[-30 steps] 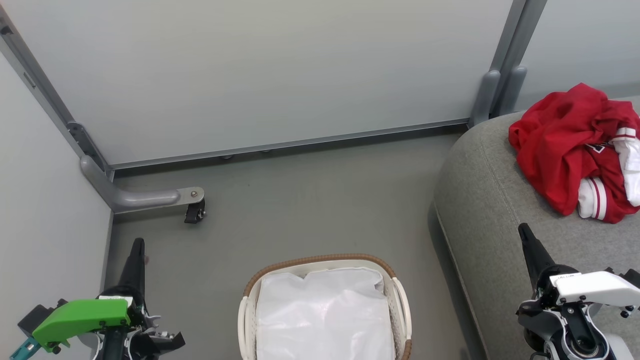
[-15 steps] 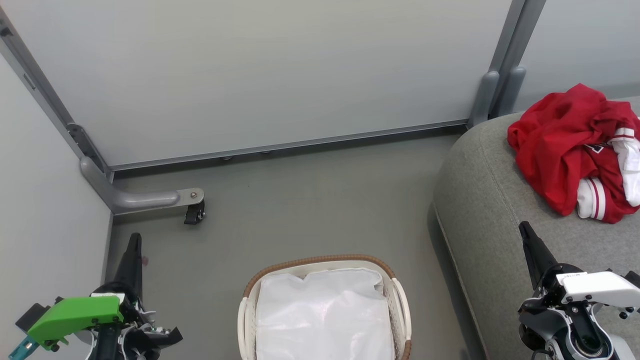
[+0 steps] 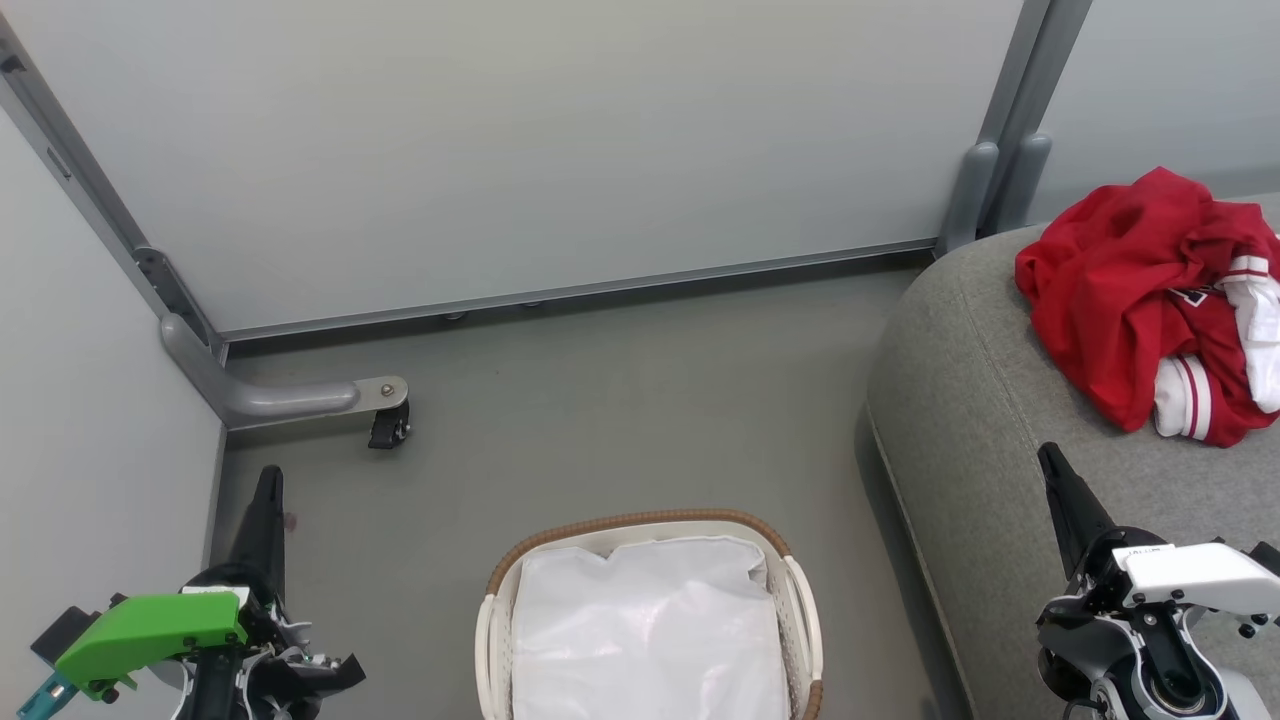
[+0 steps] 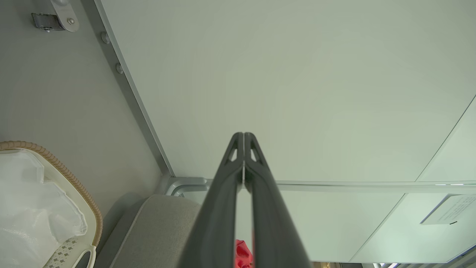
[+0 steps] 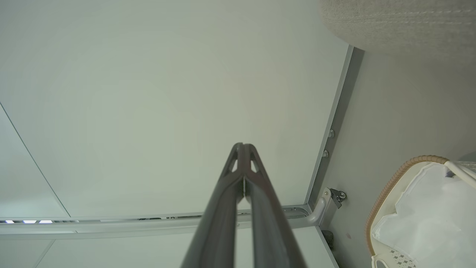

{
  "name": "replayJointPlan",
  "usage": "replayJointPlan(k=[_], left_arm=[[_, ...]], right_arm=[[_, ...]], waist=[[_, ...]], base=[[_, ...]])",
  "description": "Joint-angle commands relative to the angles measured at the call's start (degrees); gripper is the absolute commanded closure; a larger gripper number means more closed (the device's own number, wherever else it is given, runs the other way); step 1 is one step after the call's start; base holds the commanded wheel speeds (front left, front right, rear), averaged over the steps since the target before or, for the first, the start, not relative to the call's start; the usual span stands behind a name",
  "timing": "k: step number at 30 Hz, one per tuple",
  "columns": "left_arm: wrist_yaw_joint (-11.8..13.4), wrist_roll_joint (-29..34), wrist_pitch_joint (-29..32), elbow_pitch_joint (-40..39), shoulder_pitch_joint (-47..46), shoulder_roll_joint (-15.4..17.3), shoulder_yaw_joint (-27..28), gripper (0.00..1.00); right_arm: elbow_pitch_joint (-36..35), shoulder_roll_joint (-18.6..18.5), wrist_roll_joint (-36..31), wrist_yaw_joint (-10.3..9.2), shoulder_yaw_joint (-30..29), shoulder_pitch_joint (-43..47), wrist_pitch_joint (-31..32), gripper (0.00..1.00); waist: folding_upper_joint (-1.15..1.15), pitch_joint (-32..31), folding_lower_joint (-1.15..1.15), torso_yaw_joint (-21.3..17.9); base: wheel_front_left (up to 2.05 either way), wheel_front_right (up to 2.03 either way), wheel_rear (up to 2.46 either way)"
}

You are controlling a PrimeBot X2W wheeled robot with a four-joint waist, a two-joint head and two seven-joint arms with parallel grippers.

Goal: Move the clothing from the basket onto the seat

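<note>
We see the basket (image 3: 640, 522) holding its white liner (image 3: 645, 630); the clothing (image 3: 1120, 290) lies heaped on the seat (image 3: 960, 420); our left gripper (image 3: 269, 478) and right gripper (image 3: 1048, 458) are pressed together, empty.

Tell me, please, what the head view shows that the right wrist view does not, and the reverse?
Head view's extras: the red clothing heaped on the seat, and the left gripper. Right wrist view's extras: a close look along the right gripper, jaws pressed shut, and small bright slits along a rail. Shared: the basket, its white liner, the seat's edge and the caster.
</note>
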Motion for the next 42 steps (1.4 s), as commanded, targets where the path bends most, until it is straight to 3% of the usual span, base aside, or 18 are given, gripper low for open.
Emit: replayJointPlan(k=[1,42], left_arm=[[-0.2,-0.2,0.2,-0.1,-0.6,0.4,0.1,1.00],[-0.2,-0.2,0.2,-0.1,-0.6,0.4,0.1,1.00]], right_arm=[[-0.2,-0.3,0.2,0.02,-0.1,0.6,0.1,1.00],[-0.2,-0.3,0.2,0.02,-0.1,0.6,0.1,1.00]], waist=[[0.00,0.0,0.00,0.0],[0.00,0.0,0.00,0.0]], base=[[0.00,0.00,0.00],[0.00,0.00,0.00]])
